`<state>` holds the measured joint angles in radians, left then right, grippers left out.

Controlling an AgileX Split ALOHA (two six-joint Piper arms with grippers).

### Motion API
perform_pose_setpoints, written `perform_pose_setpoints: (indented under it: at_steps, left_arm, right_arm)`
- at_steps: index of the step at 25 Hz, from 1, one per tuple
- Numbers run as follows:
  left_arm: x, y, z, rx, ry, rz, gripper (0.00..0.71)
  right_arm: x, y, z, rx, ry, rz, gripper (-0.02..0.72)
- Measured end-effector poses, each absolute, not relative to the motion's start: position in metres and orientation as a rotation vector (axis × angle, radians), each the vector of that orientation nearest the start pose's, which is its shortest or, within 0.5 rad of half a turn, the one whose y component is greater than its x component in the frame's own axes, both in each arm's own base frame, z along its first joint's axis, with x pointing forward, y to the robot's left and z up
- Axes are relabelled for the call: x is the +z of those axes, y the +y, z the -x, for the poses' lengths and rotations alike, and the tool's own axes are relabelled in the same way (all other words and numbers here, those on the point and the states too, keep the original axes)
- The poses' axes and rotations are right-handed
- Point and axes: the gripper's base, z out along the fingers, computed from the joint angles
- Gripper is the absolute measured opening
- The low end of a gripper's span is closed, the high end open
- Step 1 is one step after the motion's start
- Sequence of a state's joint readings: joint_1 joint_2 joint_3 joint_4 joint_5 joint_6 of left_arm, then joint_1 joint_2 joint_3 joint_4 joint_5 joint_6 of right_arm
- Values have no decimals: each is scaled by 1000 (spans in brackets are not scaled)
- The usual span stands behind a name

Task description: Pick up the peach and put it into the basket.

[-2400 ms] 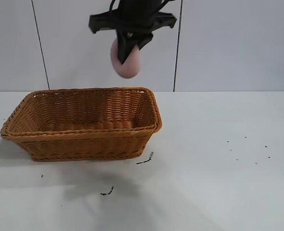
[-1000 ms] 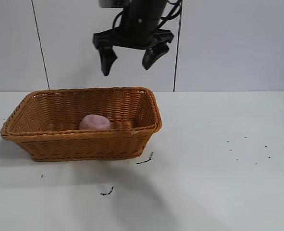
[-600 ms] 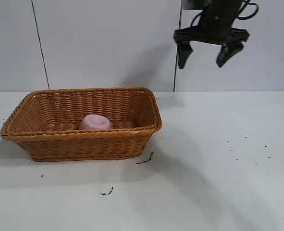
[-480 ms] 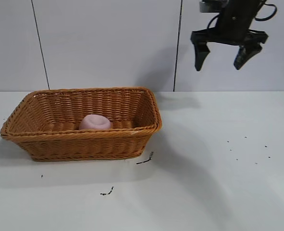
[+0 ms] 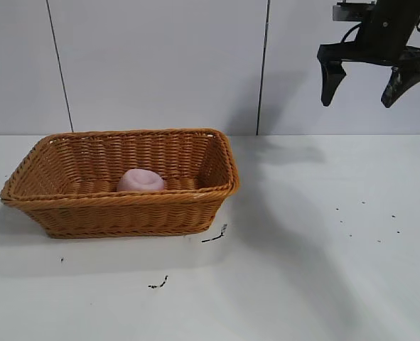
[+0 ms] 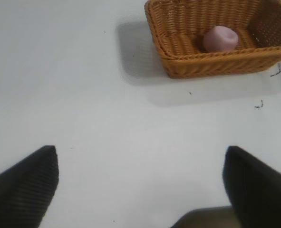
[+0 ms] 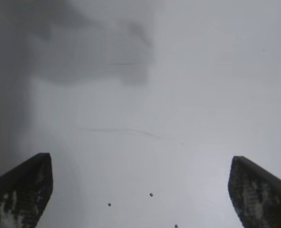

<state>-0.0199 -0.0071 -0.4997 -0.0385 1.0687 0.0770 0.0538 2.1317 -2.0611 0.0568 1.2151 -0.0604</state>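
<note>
Peach (image 5: 140, 180) lying in basket (image 5: 124, 202) | right tool (image 5: 366, 84) hovering wide over counter's (image 5: 323, 241) right | left tool (image 6: 140, 180), wrist-view only, gaping wide

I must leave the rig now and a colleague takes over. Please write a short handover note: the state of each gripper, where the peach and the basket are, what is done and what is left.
Right gripper: open, empty, high above the table's right side, away from the basket.
Left gripper: open, empty, over bare table some way from the basket.
Peach: lying inside the basket, on its floor.
Basket: on the table's left side.
Done: the peach is in the basket and released.
Left: nothing on the task itself; probably only parking the arms.
</note>
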Motion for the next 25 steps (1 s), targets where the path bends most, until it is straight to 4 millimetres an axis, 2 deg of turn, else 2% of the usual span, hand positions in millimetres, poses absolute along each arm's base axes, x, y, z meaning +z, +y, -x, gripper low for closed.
perform_pose_setpoints:
  at_steps: [4, 6, 10, 14, 20, 21, 22, 23, 24, 25]
  left_arm:
    - [277, -3, 6, -10, 2042, -101, 692]
    - [277, -3, 6, -10, 2042, -101, 692]
    - [277, -3, 6, -10, 2042, -101, 692]
    - [277, -3, 6, -10, 2042, -101, 692]
    - [277, -3, 6, -10, 2042, -101, 692]
    - [277, -3, 6, -10, 2042, -101, 692]
    - [277, -3, 6, -10, 2042, -101, 692]
    - [277, -3, 6, -10, 2042, -101, 692]
    - [277, -3, 6, -10, 2042, -101, 692]
    - [277, -3, 6, -10, 2042, -101, 692]
  right_arm:
    - [301, 28, -429, 78, 2789, 145, 689]
    - [314, 27, -403, 79, 2791, 144, 689]
    - [329, 24, -342, 85, 2814, 144, 689]
    - [333, 20, -273, 86, 2824, 142, 689]
    - [318, 15, -174, 85, 2799, 142, 689]
    - [315, 14, -162, 85, 2779, 141, 689]
    - [315, 14, -162, 85, 2779, 141, 689]
    - [309, 13, -149, 84, 2760, 139, 689]
    - [304, 12, -123, 81, 2655, 133, 689]
    - [297, 11, -112, 79, 2603, 130, 689]
